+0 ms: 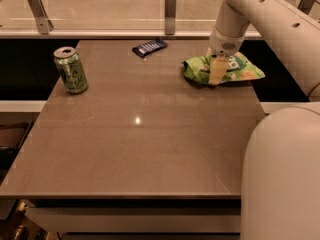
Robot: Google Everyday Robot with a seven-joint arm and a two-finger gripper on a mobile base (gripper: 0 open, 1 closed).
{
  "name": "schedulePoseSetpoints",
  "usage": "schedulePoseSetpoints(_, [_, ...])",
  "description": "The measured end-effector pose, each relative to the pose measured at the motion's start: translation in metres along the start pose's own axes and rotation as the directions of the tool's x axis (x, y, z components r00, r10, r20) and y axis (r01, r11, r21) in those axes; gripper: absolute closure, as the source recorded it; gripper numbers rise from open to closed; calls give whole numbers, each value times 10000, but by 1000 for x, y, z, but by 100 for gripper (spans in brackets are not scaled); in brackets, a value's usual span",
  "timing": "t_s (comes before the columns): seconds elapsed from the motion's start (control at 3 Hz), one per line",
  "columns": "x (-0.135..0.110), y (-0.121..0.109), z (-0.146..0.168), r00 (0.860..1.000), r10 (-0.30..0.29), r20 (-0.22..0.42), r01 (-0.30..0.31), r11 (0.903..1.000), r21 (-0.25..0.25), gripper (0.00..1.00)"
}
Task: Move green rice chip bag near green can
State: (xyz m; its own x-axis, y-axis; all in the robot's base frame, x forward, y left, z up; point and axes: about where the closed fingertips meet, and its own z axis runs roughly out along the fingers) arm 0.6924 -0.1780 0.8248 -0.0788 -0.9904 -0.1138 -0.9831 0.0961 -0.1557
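The green rice chip bag (pixel 235 69) lies at the table's far right, light green with orange chip pictures, its left end bunched up. My gripper (pixel 216 76) comes straight down onto the bag's left half and is closing on it, with one pale finger (pixel 216 70) showing in front. The bag still rests on the table. The green can (pixel 71 70) stands upright near the table's far left edge, well apart from the bag.
A small dark blue wrapper (pixel 149 47) lies at the back middle of the brown table (pixel 145 144). A glass rail with metal posts (pixel 170 11) runs behind. My white arm (pixel 280 29) and base (pixel 282 179) fill the right side.
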Motion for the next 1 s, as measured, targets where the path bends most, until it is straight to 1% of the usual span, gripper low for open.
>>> schedulePoseSetpoints(0.33, [0, 0, -1, 10000, 0, 0, 0, 10000, -1, 89])
schedulePoseSetpoints(0.67, [0, 0, -2, 10000, 0, 0, 0, 10000, -1, 100])
schedulePoseSetpoints(1.0, [-3, -1, -2, 10000, -51, 56, 51, 10000, 9, 100])
